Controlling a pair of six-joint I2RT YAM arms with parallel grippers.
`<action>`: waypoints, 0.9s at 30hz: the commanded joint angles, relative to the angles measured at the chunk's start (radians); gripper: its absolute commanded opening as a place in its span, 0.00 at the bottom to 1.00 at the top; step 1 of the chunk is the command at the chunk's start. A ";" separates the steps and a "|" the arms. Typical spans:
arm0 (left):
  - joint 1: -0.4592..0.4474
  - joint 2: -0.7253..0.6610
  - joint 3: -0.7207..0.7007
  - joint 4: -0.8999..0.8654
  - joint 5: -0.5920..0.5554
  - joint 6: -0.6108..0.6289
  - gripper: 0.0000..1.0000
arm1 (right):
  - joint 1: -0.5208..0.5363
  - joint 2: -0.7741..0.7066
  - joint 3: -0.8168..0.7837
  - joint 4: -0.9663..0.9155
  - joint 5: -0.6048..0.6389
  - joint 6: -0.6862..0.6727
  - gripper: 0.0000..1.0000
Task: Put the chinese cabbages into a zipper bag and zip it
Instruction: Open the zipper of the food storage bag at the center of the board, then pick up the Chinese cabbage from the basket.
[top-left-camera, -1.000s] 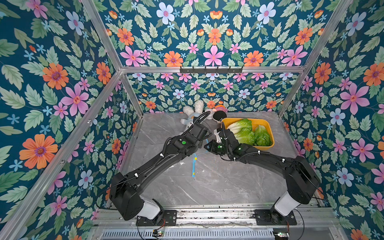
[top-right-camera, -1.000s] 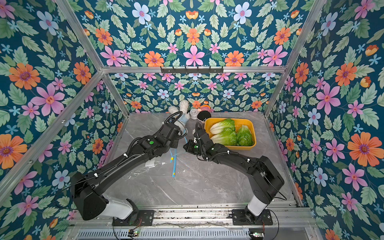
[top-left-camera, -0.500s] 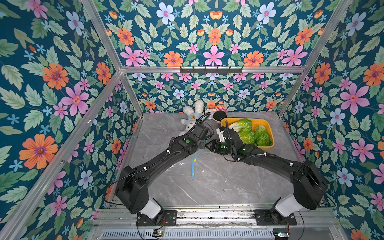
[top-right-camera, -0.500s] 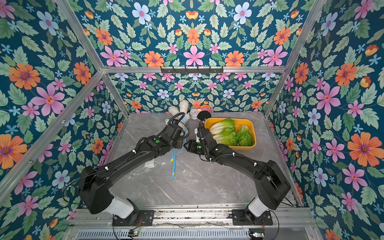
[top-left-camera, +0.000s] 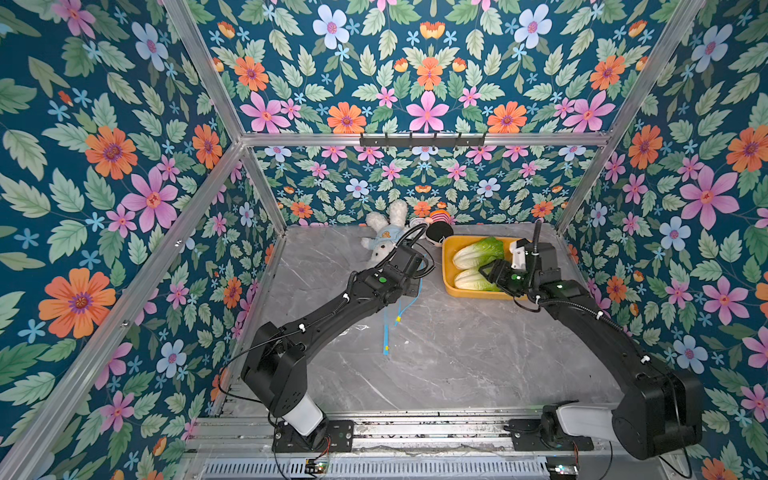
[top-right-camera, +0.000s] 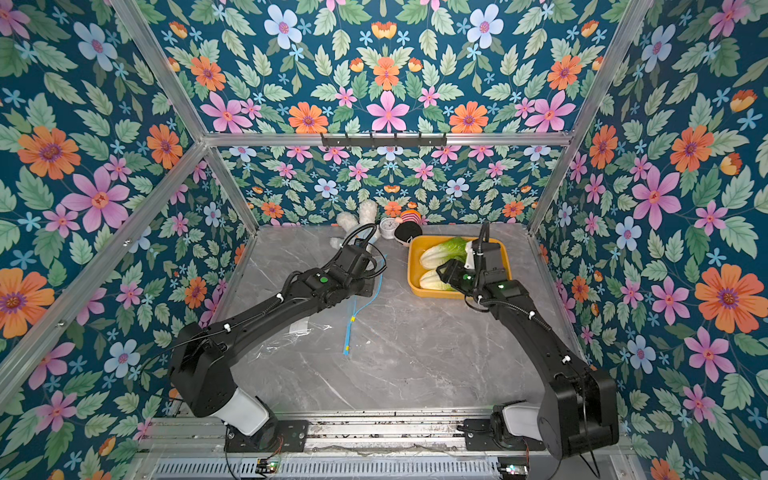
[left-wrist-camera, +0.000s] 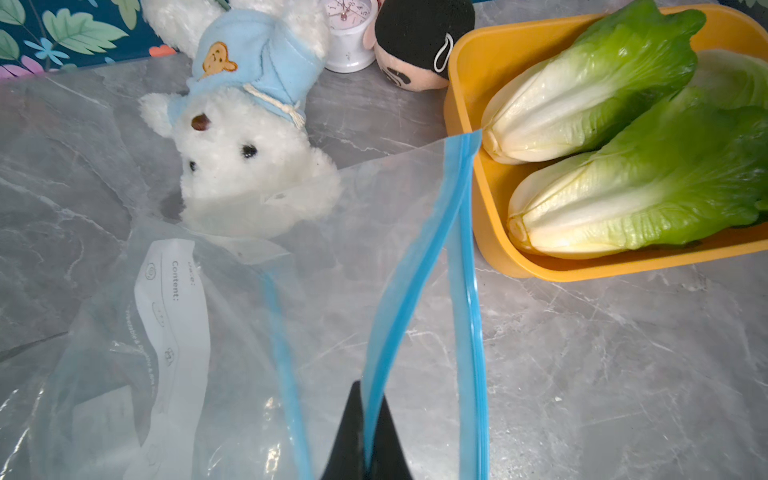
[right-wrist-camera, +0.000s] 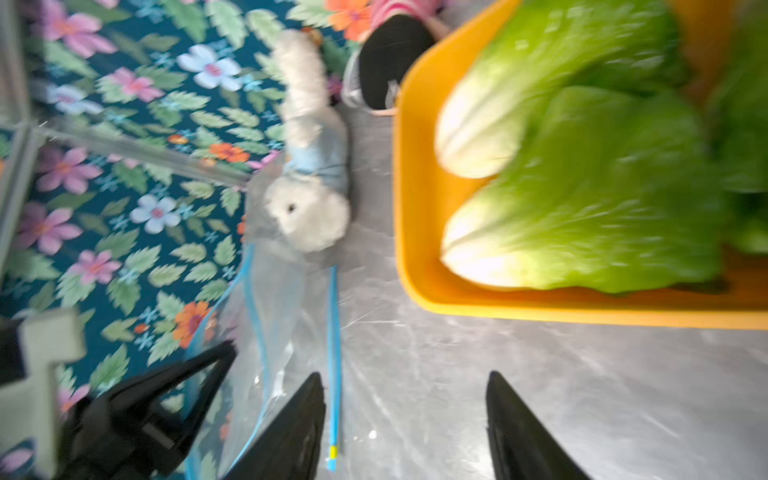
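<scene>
Three chinese cabbages (left-wrist-camera: 623, 183) lie side by side in one yellow tray (left-wrist-camera: 469, 75), white ends toward the bag. One clear zipper bag (left-wrist-camera: 332, 257) with a blue strip lies on the table (top-left-camera: 436, 361), just beside the tray. The left gripper (left-wrist-camera: 365, 436) is pinched tight on the bag's blue edge. The right gripper (right-wrist-camera: 404, 376) hangs close to the cabbages, fingers spread wide, holding nothing. Two soft toys sit at the back with one little white clock (left-wrist-camera: 349, 37) — a white fluffy toy (left-wrist-camera: 249, 166) in a blue shirt and a black-haired doll (left-wrist-camera: 419, 37). The table is grey marble. Flowery blue walls (top-left-camera: 104, 166) and silver bars (top-left-camera: 291, 139) stand around.
</scene>
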 joint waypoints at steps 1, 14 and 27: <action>-0.002 0.006 0.009 0.033 0.034 -0.023 0.00 | -0.087 0.058 0.022 -0.031 -0.094 -0.101 0.67; -0.005 0.016 0.009 0.050 0.013 -0.073 0.00 | -0.187 0.385 0.283 -0.088 -0.083 -0.245 0.83; -0.004 0.002 -0.008 0.057 0.005 -0.073 0.00 | -0.186 0.514 0.315 -0.094 -0.195 -0.272 0.89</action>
